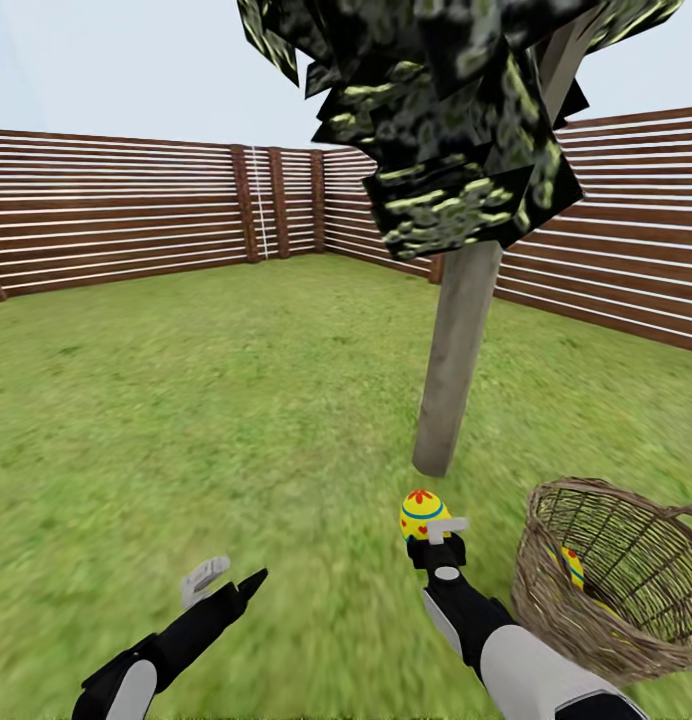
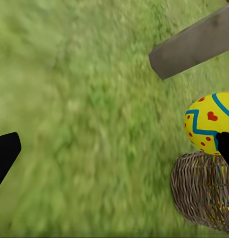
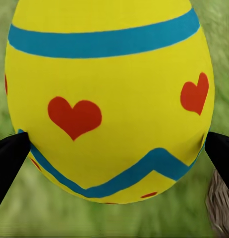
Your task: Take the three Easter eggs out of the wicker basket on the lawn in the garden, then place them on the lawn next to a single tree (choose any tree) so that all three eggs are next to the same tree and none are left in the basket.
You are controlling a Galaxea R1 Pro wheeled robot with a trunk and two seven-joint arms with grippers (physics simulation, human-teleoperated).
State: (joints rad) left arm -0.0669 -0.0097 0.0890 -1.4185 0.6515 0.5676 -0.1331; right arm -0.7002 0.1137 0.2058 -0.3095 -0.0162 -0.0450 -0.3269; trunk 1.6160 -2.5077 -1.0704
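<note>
Yellow egg [image 1: 422,513] clamped in right gripper [image 1: 433,531]; left gripper [image 1: 226,583] open, empty; basket [image 1: 626,640] cut off, contents mostly hidden.

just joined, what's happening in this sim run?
The right gripper is shut on an Easter egg, holding it above the lawn near the foot of the tree. The left gripper is open and holds nothing. The wicker basket sits beside the right arm with at least one more egg inside.
</note>
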